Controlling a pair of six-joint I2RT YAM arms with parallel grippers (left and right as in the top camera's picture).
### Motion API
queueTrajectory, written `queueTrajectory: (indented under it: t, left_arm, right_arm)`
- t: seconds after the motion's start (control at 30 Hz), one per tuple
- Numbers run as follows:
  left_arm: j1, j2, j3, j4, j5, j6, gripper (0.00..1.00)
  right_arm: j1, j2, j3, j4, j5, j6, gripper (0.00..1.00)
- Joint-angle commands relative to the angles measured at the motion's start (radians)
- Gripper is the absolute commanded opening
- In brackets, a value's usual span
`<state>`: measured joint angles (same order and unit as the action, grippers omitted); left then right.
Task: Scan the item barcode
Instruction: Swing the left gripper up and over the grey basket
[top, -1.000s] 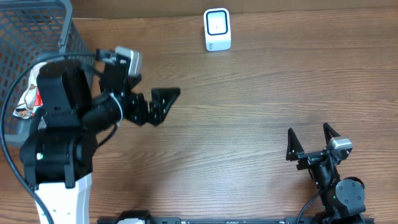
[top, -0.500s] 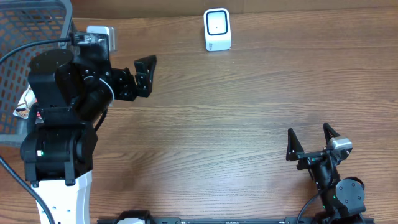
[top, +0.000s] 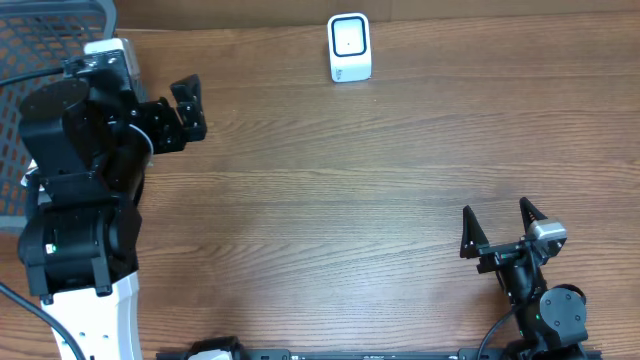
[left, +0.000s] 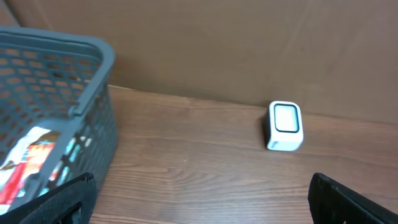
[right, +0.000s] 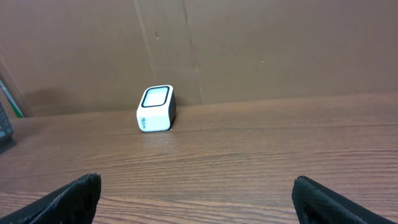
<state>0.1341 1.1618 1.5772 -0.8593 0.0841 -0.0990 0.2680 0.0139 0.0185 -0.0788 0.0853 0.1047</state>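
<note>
The left gripper (top: 190, 108) is hovering wide open beside the basket (top: 55, 30); the right gripper (top: 495, 214) is resting wide open. A packet (left: 28, 158) is lying unpicked inside, nothing yet shown to the scanner (top: 349, 46).

left tool (top: 190, 108) | swung from mid-table back and left | now just beside basket (top: 40, 45) corner

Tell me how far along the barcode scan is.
Done: nothing; the packet lies in the basket. In hand: left gripper, open and empty, sits near the basket; right gripper open too. Left: grasp the packet, present it to the scanner.
</note>
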Motion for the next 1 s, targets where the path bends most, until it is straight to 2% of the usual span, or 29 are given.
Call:
queueTrajectory:
  t: [0.0, 0.27, 0.43, 0.63, 0.97]
  left_arm:
    - [0.022, 0.003, 0.022, 0.002, -0.06, -0.013, 1.0]
    - [0.025, 0.009, 0.021, -0.035, -0.297, -0.013, 1.0]
    - [0.025, 0.03, 0.021, -0.065, -0.373, -0.013, 1.0]
    - [0.035, 0.063, 0.021, -0.073, -0.413, -0.013, 1.0]
    - [0.164, 0.075, 0.021, -0.069, -0.302, -0.044, 1.0]
  right_arm:
    - [-0.006, -0.006, -0.011, 0.005, 0.002, 0.003, 1.0]
    - [-0.006, -0.006, -0.011, 0.005, 0.002, 0.003, 1.0]
    - [-0.006, -0.006, -0.011, 0.005, 0.002, 0.003, 1.0]
    - [-0.006, -0.006, -0.011, 0.005, 0.002, 0.003, 1.0]
    - [-0.006, -0.006, -0.011, 0.005, 0.002, 0.003, 1.0]
